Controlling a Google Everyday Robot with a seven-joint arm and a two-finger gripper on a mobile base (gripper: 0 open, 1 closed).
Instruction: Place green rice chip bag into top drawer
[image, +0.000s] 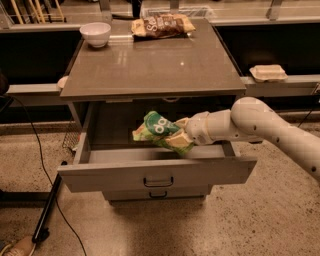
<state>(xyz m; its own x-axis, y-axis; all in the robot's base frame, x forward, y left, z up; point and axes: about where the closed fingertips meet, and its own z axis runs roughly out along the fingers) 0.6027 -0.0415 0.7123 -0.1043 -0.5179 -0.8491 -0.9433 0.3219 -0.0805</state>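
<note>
The green rice chip bag (156, 129) is shiny green with white lettering. My gripper (177, 136) is opening at its right end and letting it go inside the open top drawer (157, 172), just above the drawer's floor, tilted. My white arm reaches in from the right over the drawer's right wall. The drawer is pulled out, its grey front panel and dark handle toward the camera. The gripper's fingers are mostly hidden by the bag.
A grey table top (155, 62) overhangs the drawer. A white bowl (95, 34) and a brown and tan snack bag (161, 25) sit at its back. A narrower drawer (157, 193) lies below. A black cable (47, 210) runs across the floor at left.
</note>
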